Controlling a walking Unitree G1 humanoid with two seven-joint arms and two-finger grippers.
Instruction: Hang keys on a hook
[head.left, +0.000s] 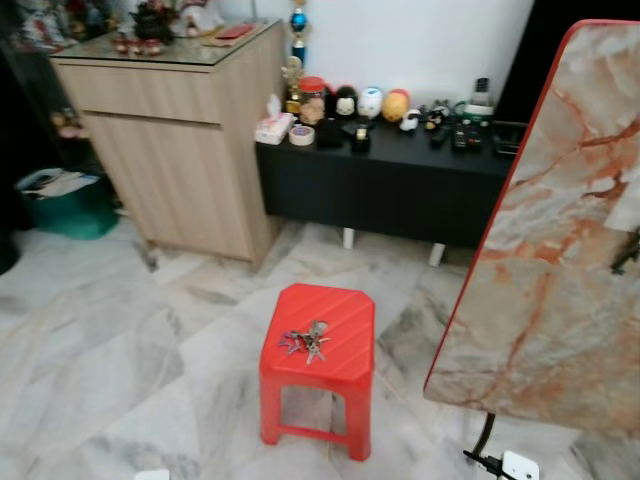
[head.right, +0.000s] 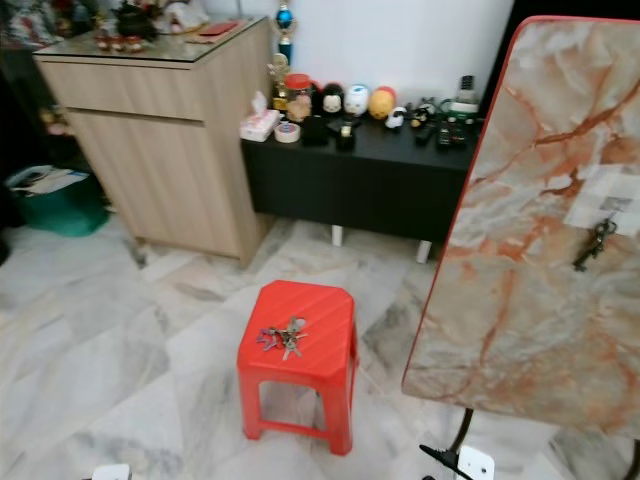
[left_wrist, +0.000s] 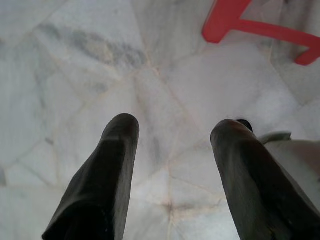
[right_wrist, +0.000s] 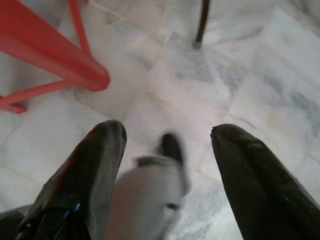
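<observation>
Left eye view: tangled silvery keys (head.left: 306, 341) lie on red stool (head.left: 320, 330); both tools gape wide.

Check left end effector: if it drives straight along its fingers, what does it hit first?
Most likely the marble floor. The left end effector is open and points down at bare tiles; nothing lies between its fingers. The red stool leg sits off to the side, apparently outside that line, though depth is hard to judge.

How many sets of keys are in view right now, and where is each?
1. One bunch of keys lies on top of the red stool. Something dark, the hook, sits on the marble-patterned board to the right. Others could be hidden among the clutter on the black cabinet.
</observation>
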